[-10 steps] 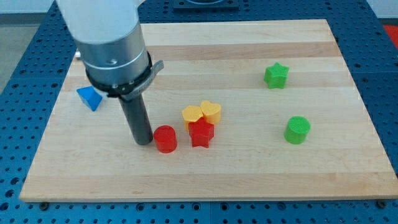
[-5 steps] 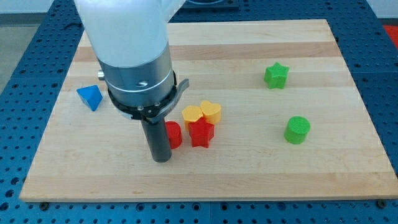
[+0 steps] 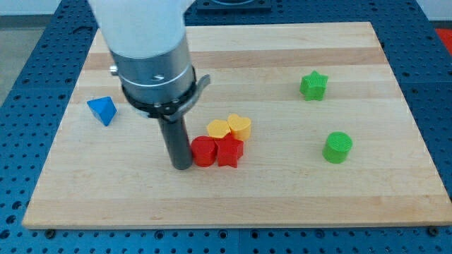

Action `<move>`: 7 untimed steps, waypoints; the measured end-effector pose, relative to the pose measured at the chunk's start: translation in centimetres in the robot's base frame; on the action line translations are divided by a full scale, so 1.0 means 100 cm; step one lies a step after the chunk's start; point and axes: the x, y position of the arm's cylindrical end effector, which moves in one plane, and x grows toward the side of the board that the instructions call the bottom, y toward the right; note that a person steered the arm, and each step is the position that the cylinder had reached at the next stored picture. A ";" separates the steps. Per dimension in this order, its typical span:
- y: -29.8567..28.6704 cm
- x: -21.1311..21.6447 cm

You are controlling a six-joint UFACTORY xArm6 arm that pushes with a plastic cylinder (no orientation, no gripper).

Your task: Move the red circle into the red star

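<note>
Red circle (image 3: 204, 151) touching red star (image 3: 229, 151), mid-table.
My tip (image 3: 181, 166) at circle's left edge; no pincer fitted. Pale wooden table (image 3: 282, 190) sits on blue perforated base (image 3: 21, 85).

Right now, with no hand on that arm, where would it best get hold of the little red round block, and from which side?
It cannot grip, only push. My tip works best flat against the red circle's curved side on the view's left, where it sits now. The red star touches the circle's opposite side, so a push toward the view's right likely keeps them together. The yellow hexagon and heart blocks sit just above.
</note>
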 end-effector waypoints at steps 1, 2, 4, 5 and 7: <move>0.010 0.000; 0.007 0.001; 0.016 0.086; 0.096 0.077; 0.241 0.006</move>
